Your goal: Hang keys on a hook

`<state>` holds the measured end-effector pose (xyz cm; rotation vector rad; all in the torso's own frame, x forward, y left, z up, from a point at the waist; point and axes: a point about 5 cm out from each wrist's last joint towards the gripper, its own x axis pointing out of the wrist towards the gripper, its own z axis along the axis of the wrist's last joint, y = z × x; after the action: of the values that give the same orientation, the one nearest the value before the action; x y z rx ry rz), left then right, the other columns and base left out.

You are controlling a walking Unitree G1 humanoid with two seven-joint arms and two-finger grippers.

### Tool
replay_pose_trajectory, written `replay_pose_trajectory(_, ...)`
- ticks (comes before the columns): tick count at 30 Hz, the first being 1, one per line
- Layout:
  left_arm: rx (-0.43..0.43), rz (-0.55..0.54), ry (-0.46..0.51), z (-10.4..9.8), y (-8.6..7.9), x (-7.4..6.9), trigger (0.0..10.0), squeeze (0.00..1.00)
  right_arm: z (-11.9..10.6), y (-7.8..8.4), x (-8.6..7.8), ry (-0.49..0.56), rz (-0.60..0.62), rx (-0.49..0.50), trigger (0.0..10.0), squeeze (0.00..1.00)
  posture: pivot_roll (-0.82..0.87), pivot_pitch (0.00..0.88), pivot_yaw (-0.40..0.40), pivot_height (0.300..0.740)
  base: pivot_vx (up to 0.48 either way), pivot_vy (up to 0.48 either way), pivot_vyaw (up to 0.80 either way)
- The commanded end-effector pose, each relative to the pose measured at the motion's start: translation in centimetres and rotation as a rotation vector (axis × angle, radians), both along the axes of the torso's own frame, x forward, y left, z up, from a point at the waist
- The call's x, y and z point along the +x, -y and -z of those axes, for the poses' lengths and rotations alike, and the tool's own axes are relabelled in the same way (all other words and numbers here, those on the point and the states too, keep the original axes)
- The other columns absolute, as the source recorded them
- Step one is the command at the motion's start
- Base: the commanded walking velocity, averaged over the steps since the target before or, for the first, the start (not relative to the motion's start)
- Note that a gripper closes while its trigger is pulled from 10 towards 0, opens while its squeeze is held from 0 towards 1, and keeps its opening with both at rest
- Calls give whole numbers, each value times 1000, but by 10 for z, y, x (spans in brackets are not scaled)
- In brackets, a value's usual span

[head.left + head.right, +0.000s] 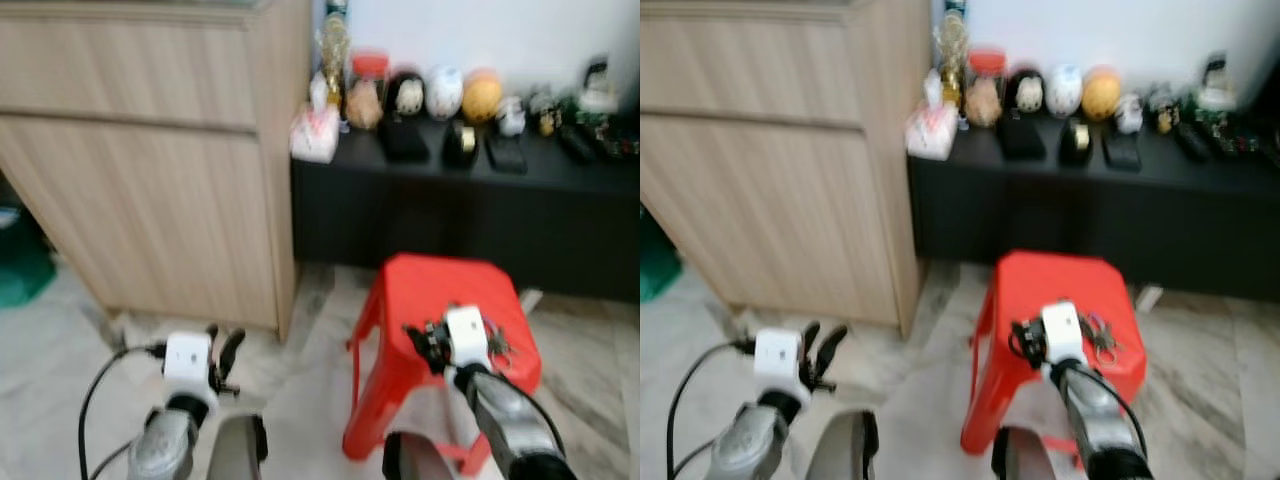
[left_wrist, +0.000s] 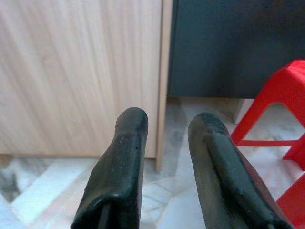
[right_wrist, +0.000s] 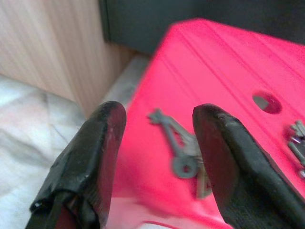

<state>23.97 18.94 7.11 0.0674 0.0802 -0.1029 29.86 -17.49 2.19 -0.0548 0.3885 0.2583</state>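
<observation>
Right claw [image 3: 157, 157] spread wide, hovering above the red stool [image 3: 224, 62], keys [image 3: 183, 152] lying flat between and just beyond its fingers. Better lowered straight, pinching the ring, probably near the bow; blur hides detail. Left claw [image 2: 164, 167] apart, idle.

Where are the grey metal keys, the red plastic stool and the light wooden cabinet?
grey metal keys [image 3: 183, 150]: right wrist view, on the key's shaft.
red plastic stool [image 1: 440, 285]: left eye view, on its seat.
light wooden cabinet [image 1: 150, 170]: left eye view, on its front.
</observation>
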Motion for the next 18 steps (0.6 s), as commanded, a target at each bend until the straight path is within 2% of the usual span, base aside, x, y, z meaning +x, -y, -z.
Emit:
replay_pose_trajectory(1,-4,11,17,-4,4,3,10000,0,-3,8,2,13,21,-2,10000,0,68,0,-72,559,0,0,0)
replay_pose_trajectory(10,-2,17,28,-6,5,5,10000,0,-6,9,4,55,62,23,10000,0,69,0,-68,559,0,0,0)
replay_pose_trajectory(14,1,16,30,-7,4,5,10000,0,-8,16,6,71,164,72,10000,0,71,0,-69,559,311,0,0)
replay_pose_trajectory(18,1,17,30,-6,5,5,10000,0,-7,17,4,71,173,85,10000,0,70,0,-68,559,315,0,-397)
